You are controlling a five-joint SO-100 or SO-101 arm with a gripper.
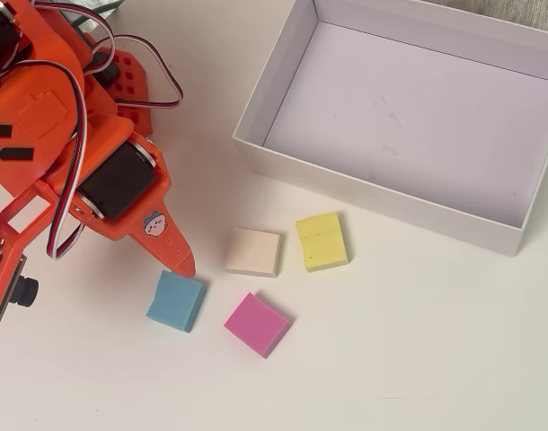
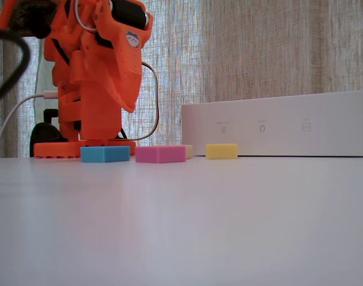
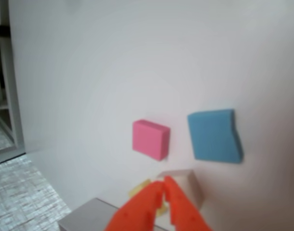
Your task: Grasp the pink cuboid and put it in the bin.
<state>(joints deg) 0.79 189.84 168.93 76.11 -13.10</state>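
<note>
Soft, even daylight falls on my table [image 1: 418,359], bright and nearly glare-free from overhead, with only faint shadows hugging the blocks. In the fixed view the curtain [image 2: 259,47] glows backlit, and the table's near edge blurs. My wrist view is hazy, washed pale, my own jaws out of focus.

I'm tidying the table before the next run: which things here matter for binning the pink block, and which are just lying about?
Part of the job:
pink cuboid
bin
hand, shut, holding nothing

Just lying about:
blue block
cream block
yellow block
</note>
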